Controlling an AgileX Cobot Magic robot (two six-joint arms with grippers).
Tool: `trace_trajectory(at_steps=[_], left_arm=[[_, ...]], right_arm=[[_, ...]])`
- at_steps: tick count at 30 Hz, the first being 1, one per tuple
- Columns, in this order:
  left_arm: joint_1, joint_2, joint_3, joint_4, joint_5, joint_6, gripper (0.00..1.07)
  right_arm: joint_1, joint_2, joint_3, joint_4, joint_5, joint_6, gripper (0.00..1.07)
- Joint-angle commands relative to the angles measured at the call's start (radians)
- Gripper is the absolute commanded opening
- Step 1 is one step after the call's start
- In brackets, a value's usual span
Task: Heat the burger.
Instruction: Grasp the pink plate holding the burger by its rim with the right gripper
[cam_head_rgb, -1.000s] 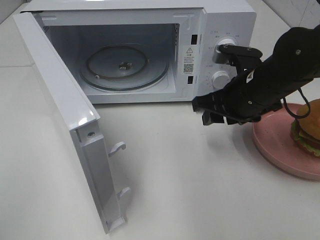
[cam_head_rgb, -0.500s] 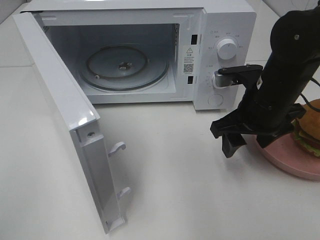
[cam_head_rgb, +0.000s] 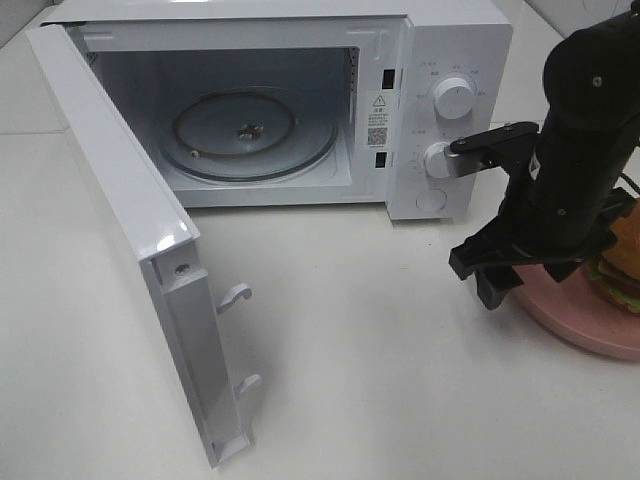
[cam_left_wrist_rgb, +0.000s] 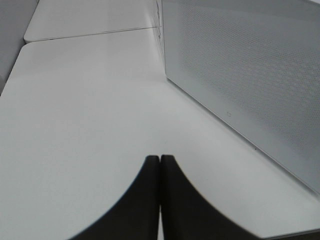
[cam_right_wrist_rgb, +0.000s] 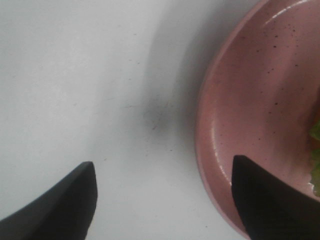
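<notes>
The burger (cam_head_rgb: 624, 252) sits on a pink speckled plate (cam_head_rgb: 585, 325) at the right edge of the exterior view, half hidden by my right arm. Only a bit of its green lettuce (cam_right_wrist_rgb: 315, 150) shows in the right wrist view. My right gripper (cam_head_rgb: 480, 281) points down just above the table at the plate's left rim. It is open and empty, with its fingers either side of the rim (cam_right_wrist_rgb: 207, 150). My left gripper (cam_left_wrist_rgb: 160, 200) is shut and empty over bare table beside the microwave door, out of the exterior view.
A white microwave (cam_head_rgb: 455, 60) stands at the back with its cavity and glass turntable (cam_head_rgb: 245, 130) exposed. Its door (cam_head_rgb: 130, 230) is swung wide open to the left front, and also shows in the left wrist view (cam_left_wrist_rgb: 250, 75). Two knobs (cam_head_rgb: 452, 98) face the right arm.
My right arm has moved right, away from the microwave front, and turned its gripper downward to the plate's left rim. The left gripper view gives no earlier frame.
</notes>
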Motion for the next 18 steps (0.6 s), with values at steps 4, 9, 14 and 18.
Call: trace_trajectory(at_steps=[4, 9, 14, 18], left_arm=[[0.004, -0.020, 0.001, -0.001, -0.011, 0.000, 0.00], [0.004, -0.020, 0.001, -0.001, -0.011, 0.000, 0.00], [0.004, -0.020, 0.001, -0.001, -0.011, 0.000, 0.00], [0.004, -0.020, 0.001, -0.001, -0.011, 0.000, 0.00]], right_arm=[[-0.052, 0.067, -0.041, -0.010, -0.021, -0.046, 0.71], [-0.052, 0.134, -0.075, -0.014, -0.029, -0.060, 0.69], [-0.072, 0.200, -0.083, -0.021, -0.062, -0.047, 0.64], [-0.102, 0.228, -0.084, -0.021, -0.073, -0.047, 0.59]])
